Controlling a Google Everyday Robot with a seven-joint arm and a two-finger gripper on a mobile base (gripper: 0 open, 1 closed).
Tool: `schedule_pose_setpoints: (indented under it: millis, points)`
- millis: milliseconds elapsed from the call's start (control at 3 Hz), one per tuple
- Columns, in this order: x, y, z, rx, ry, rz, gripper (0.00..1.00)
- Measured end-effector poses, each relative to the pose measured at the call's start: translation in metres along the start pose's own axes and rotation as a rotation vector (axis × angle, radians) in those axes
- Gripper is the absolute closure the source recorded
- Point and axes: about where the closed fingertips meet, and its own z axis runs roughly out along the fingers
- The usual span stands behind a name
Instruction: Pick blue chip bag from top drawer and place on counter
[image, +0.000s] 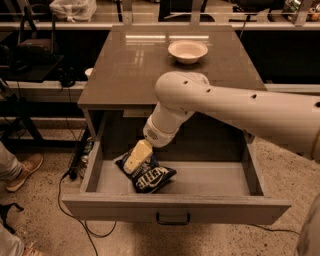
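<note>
Speckled flooring surrounds the cabinet. Its open top drawer (175, 209) holds the blue chip bag (151, 178), lying left of centre. The gripper (132, 161) sits over the bag's upper-left end; I cannot tell its grip. Above, the counter (145, 70) carries a bowl (187, 51).

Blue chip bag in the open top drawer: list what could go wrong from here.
The gripper sits over the upper-left corner of the blue chip bag, so a grasp may catch only an edge and slip.
The arm works close to the front edge of the counter; a lift could brush it.
A bowl stands on the counter; placing near it could knock it.
</note>
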Motion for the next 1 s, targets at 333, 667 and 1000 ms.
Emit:
schedule_pose_setpoints:
  millis: [333,667,1000]
  points:
    - [0.011,-0.01,0.026,0.008,0.051,0.037,0.0]
    - [0.026,-0.026,0.047,0.004,0.083,0.084,0.17]
    - [0.034,-0.034,0.054,0.015,0.088,0.111,0.4]
